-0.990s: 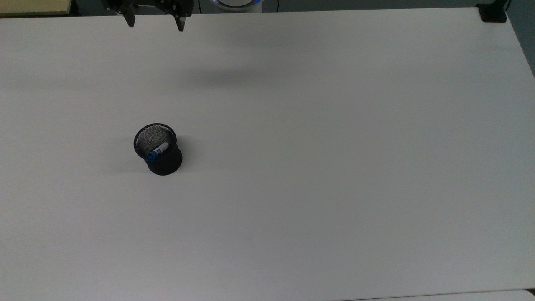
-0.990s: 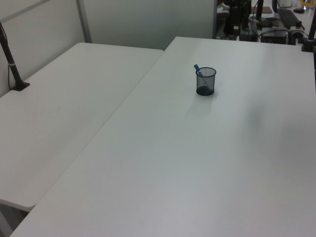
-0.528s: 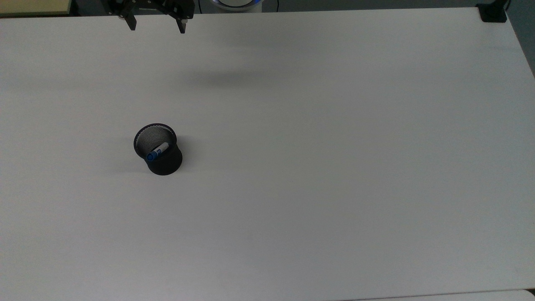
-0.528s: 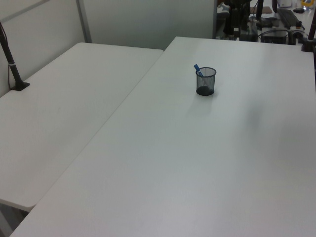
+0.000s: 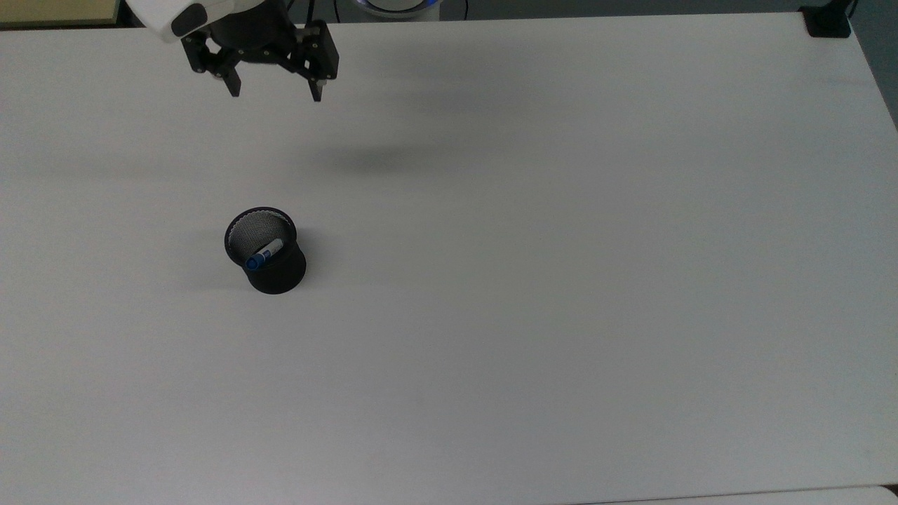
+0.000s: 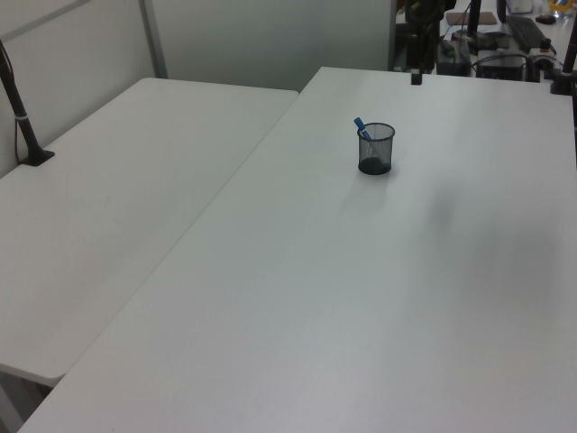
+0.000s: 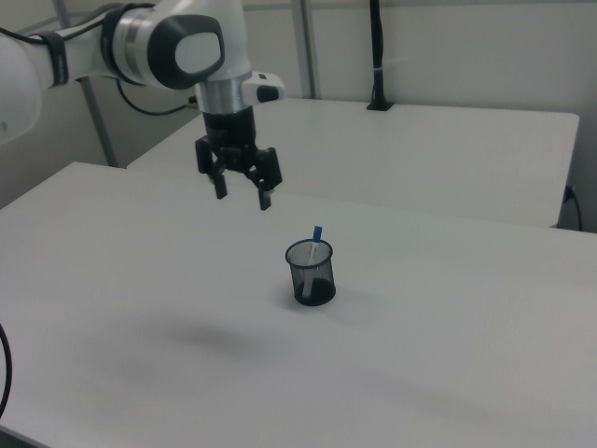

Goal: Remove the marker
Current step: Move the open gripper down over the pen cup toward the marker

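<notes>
The marker (image 5: 264, 253), white with a blue cap, stands tilted inside a black mesh cup (image 5: 267, 252) on the white table. Its blue top (image 7: 317, 231) sticks out above the cup's rim (image 7: 309, 247); the marker (image 6: 361, 127) leans toward the left view's left. My gripper (image 5: 276, 93) hangs open and empty above the table, well beyond the cup toward the top view's upper edge. In the right view the gripper (image 7: 242, 197) is up and to the left of the cup, clear of it.
The white table (image 5: 533, 280) spreads wide around the cup. A second white table (image 6: 117, 198) adjoins it in the left view. A black post base (image 5: 826, 21) sits at the top view's upper right corner. Equipment (image 6: 505, 54) clusters past the far edge.
The gripper has come farther in over the table from the top view's upper edge, toward the cup, staying open. Cup and marker have not moved.
</notes>
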Controlling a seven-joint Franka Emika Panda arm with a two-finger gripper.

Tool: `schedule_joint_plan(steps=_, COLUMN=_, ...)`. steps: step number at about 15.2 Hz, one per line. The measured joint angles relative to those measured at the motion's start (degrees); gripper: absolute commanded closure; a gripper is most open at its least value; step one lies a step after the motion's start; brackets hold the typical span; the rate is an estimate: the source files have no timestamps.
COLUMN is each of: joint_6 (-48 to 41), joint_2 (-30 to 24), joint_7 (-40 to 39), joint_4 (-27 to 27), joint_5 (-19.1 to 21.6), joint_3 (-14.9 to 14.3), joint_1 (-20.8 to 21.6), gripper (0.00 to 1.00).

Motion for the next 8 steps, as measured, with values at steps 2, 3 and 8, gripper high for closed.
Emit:
schedule_joint_plan(steps=2, joint_6=5.31, joint_2=1.67, joint_7=0.0, joint_4=-0.01, joint_5=-0.01, joint_3=-0.24, joint_1=-0.25, gripper=0.02)
schedule_joint_plan(steps=3, joint_6=8.3, joint_2=2.68, joint_7=0.0, joint_4=-0.01, joint_5=-0.01, joint_3=-0.27, joint_1=-0.67, gripper=0.02)
schedule_joint_plan(steps=8, joint_6=19.48, joint_2=7.08, joint_7=0.01, joint_4=-0.55, joint_5=1.24, joint_3=-0.3, joint_1=-1.64, gripper=0.05)
